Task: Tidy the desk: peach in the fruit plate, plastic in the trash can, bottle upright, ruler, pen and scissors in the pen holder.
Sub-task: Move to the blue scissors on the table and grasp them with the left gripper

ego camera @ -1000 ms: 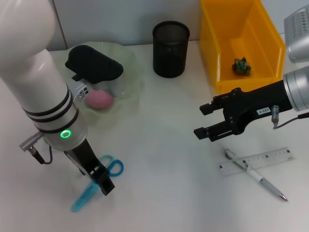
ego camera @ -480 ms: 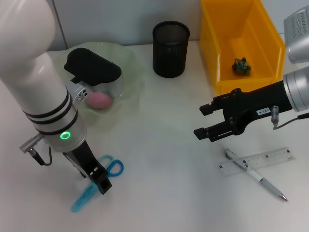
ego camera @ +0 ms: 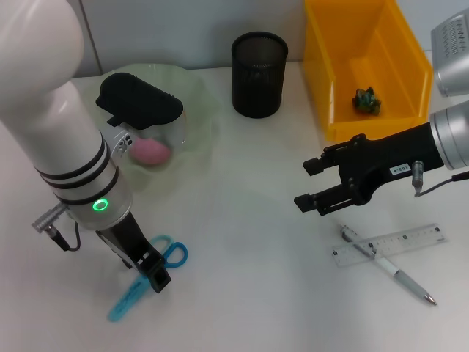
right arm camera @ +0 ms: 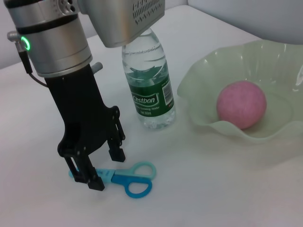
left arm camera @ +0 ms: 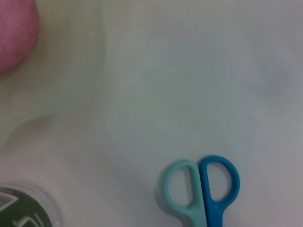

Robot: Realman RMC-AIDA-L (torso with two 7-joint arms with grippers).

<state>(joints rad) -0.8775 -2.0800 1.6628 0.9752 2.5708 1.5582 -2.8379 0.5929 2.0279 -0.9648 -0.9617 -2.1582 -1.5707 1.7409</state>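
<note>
The left gripper [right arm camera: 102, 172] is down over the blue scissors [ego camera: 146, 277] at 7 o'clock on the surface [ego camera: 242, 257], its jaws spread around the blades; the right gripper [ego camera: 311, 183] hangs released at 3 o'clock. The pink peach [ego camera: 150, 152] lies in the fruit plate [ego camera: 194, 110] at 10 o'clock.

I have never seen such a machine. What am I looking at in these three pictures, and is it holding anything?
It is a two-armed robot tidying a desk. One picture looks down from its head; the other two come from cameras on its wrists.

The left gripper is open and stands low over the scissors, one finger touching the blades, nothing gripped yet. The right gripper is open too and hovers empty above the desk.

On the desk: a peach in the fruit plate, an upright bottle, a black pen holder, a yellow bin with a green scrap in it, and a pen lying across a ruler.
</note>
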